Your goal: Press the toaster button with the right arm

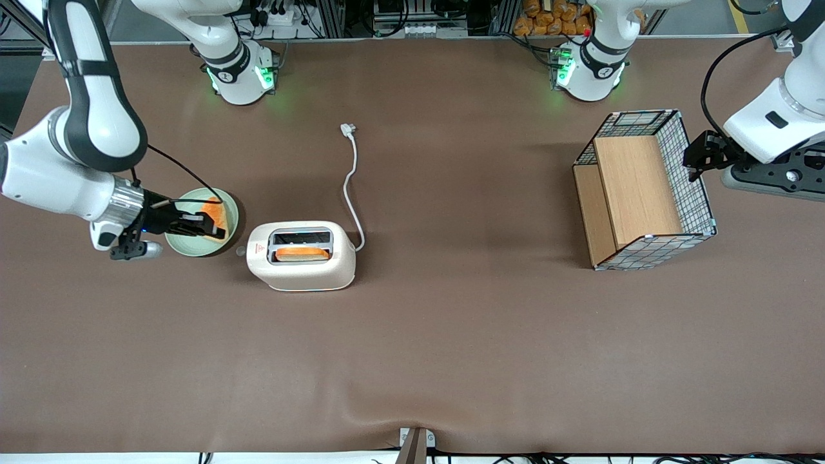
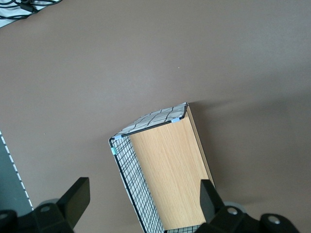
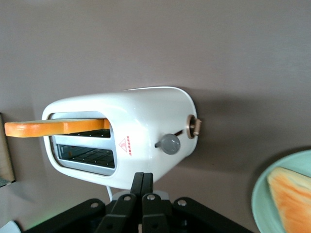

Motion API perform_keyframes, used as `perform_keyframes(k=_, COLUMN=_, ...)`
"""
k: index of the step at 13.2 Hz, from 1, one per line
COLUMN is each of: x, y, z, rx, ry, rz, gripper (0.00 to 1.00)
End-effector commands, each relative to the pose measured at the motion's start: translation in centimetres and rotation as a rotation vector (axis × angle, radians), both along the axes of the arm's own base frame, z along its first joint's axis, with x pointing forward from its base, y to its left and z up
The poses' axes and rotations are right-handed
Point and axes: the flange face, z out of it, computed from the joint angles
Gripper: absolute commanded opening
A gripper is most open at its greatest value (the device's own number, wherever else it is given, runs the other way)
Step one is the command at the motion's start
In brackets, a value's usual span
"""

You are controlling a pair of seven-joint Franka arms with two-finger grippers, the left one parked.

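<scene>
Right wrist view shows what the front view barely does: the toaster button (image 3: pixel 170 144), a grey knob on the toaster's (image 3: pixel 141 131) short end beside the red triangle. The gripper (image 3: pixel 142 180) points at that end, its fingers pressed together and holding nothing. From the front, the gripper (image 1: pixel 216 227) hovers over a green plate (image 1: pixel 193 248) just beside the toaster (image 1: pixel 301 256). Two toast slices: one (image 1: pixel 301 254) in the slot nearer the camera, one (image 1: pixel 216 212) on the plate. One wire basket (image 1: pixel 644 196) sits toward the parked arm's end.

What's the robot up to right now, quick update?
Gripper shut, over the plate beside the toaster. Toaster button unpressed. Nothing between them.
</scene>
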Motion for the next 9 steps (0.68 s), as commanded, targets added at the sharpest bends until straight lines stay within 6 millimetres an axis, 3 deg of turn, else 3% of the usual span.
perform_keyframes(k=1, x=0.5, y=0.0, z=-2.0, rx=0.05, ry=-0.052, rz=0.032, gripper=0.0)
perform_keyframes(k=9, x=0.9, y=-0.2, z=-5.3, rx=0.084, ry=-0.018, rz=0.001, gripper=0.0)
